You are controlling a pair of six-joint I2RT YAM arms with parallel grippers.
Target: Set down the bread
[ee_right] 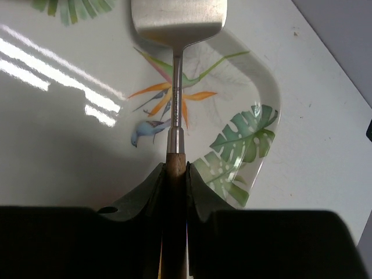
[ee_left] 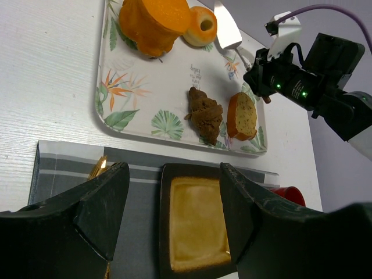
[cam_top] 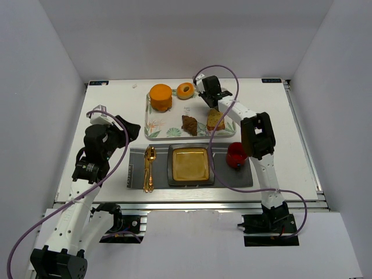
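The bread [cam_top: 185,90] is a small golden-orange ring at the far edge of the leaf-print tray [cam_top: 165,132]; it also shows in the left wrist view [ee_left: 200,26]. My right gripper [ee_right: 176,171] is shut on the wooden handle of a metal spatula [ee_right: 177,20], whose blade lies over the tray just right of the bread [ee_left: 228,35]. In the top view the right gripper [cam_top: 204,100] is beside the bread. My left gripper [ee_left: 174,215] is open and empty, held up and angled toward the dark square plate [ee_left: 195,232], left of the tray in the top view [cam_top: 131,129].
On the tray are a large orange cake [cam_top: 161,97], a brown pastry [cam_top: 189,124] and a loaf slice [cam_top: 215,120]. The plate [cam_top: 189,164] sits on a grey mat with gold cutlery [cam_top: 149,168] to its left and a red cup [cam_top: 236,154] to its right.
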